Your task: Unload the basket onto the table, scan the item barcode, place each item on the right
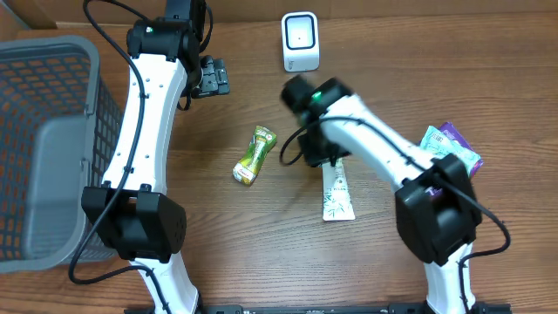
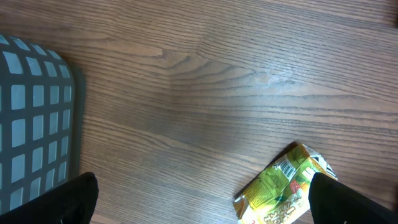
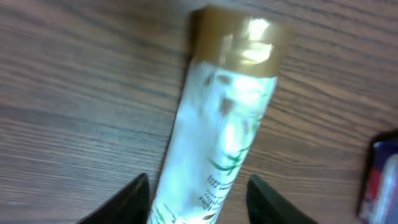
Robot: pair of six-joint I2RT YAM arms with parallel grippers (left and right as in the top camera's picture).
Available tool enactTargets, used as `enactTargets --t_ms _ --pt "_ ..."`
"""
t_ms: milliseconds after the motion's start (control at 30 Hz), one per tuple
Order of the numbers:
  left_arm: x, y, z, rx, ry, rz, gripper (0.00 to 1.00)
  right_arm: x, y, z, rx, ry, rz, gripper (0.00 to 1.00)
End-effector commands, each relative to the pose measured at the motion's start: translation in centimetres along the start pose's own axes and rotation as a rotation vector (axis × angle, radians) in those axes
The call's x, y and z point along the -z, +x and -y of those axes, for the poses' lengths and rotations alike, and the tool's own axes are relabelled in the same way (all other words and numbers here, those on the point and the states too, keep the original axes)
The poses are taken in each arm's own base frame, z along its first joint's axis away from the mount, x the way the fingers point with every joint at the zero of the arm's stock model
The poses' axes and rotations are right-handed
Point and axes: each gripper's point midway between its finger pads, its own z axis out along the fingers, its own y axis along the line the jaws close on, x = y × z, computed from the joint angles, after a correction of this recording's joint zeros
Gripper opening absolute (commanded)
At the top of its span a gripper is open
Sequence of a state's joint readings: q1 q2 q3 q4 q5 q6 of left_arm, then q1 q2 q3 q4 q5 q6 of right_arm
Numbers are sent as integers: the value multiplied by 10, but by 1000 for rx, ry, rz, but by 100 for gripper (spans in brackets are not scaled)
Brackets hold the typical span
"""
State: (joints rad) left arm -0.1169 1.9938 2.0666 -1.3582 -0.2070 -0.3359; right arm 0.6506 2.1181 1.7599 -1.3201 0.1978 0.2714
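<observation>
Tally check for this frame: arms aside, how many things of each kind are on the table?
Gray basket: 1
White scanner: 1
Green pouch: 1
White tube: 1
Flat packets: 2, a teal packet and a purple packet, overlapping at the right
Total: 6

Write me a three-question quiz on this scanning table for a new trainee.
1. True or false: the white tube lies on the table, outside the grey basket.
2. From the robot's side, the green pouch lies on the tube's: A) left B) right C) top.
3. Which arm's fingers flank the tube?
Key: 1 true; 2 A; 3 those of the right end effector.
</observation>
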Motion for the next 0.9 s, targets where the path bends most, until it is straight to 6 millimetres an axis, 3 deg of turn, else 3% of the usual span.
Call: enactTargets --t_ms 0,100,233,367,600,867 --pt "12 -5 -2 -1 3 37 100 1 9 8 -4 171 44 56" --pt "12 -5 -2 -1 3 37 100 -2 26 5 12 250 27 61" --pt "12 -5 -2 -1 3 37 100 -4 40 -9 69 274 14 76" --pt "12 -5 -2 -1 3 37 100 -8 50 -12 93 333 22 81" --pt "12 -5 -2 -1 3 37 99 -24 68 -19 129 345 -10 83" --pt "12 -5 -2 -1 3 37 100 -35 72 -30 124 297 -36 74"
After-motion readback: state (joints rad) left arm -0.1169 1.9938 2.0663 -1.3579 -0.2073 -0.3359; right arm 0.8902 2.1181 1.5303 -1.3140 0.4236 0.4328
